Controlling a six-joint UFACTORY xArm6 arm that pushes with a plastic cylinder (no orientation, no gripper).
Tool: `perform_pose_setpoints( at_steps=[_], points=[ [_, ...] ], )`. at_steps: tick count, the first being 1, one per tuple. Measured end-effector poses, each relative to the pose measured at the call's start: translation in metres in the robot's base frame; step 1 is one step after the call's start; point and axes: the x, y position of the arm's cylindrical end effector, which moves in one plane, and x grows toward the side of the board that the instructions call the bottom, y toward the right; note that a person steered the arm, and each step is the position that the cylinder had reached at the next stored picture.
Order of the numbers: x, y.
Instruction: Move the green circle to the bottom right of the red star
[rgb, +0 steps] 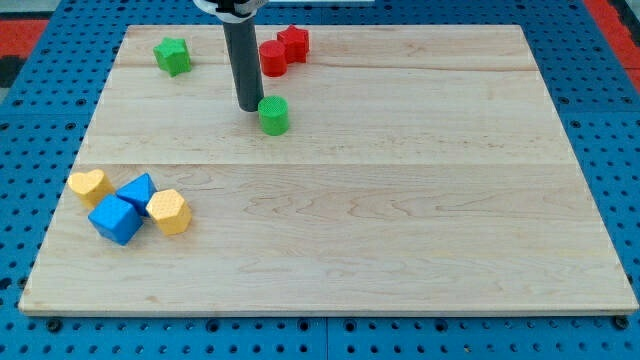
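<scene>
The green circle (273, 114) is a short green cylinder on the wooden board (400, 200), left of centre near the view's top. My tip (250, 107) stands just to its left, touching or almost touching it. The red star (293, 42) lies above and slightly right of the green circle, near the board's top edge. A red circle (272, 58) sits against the red star's lower left side, between the star and the green circle.
A green star (172, 55) lies at the top left. At the left edge are a yellow heart (88, 185), a blue triangle (137, 190), a blue cube (115, 219) and a yellow hexagon (170, 211), clustered together. A blue pegboard surrounds the board.
</scene>
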Motion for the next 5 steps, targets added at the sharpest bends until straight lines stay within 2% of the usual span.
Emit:
perform_pose_setpoints(
  at_steps=[1, 3, 4, 5],
  points=[
    [0.011, -0.027],
    [0.019, 0.029],
    [0.04, 0.012],
    [0.046, 0.055]
  ],
)
